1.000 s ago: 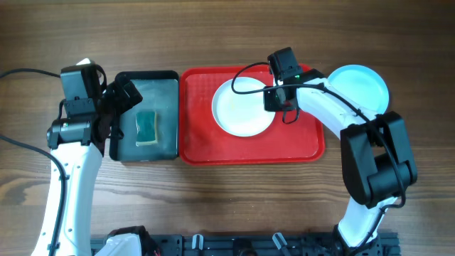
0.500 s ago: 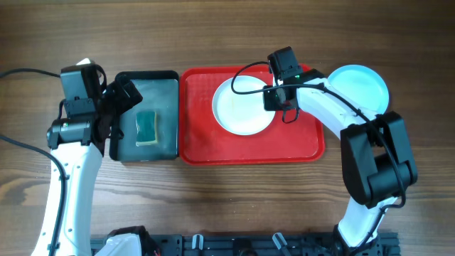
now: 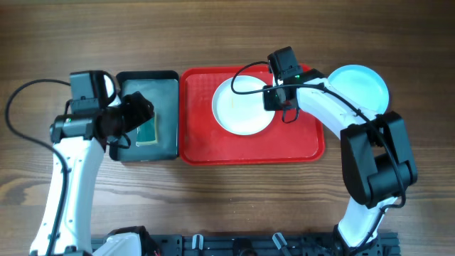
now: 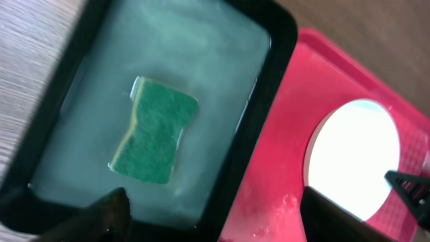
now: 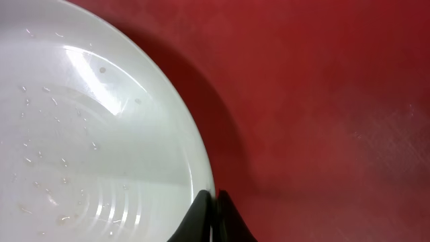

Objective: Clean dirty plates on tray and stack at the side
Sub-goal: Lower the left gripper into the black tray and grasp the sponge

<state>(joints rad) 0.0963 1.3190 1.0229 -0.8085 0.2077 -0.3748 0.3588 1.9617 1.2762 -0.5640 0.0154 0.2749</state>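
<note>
A white plate lies in the red tray. My right gripper is shut on its right rim; the wrist view shows the fingers pinching the plate edge over the tray. A pale turquoise plate lies on the table right of the tray. My left gripper is open over the black tray, its fingertips wide apart, above a green sponge. The white plate and the red tray also show there.
The green sponge lies in shallow water in the black tray, left of the red tray. Cables run from both arms. A dark rail runs along the table's front edge.
My left arm has moved right and slightly back, bringing its gripper over the black tray near the sponge. The right arm and white plate have not moved.
</note>
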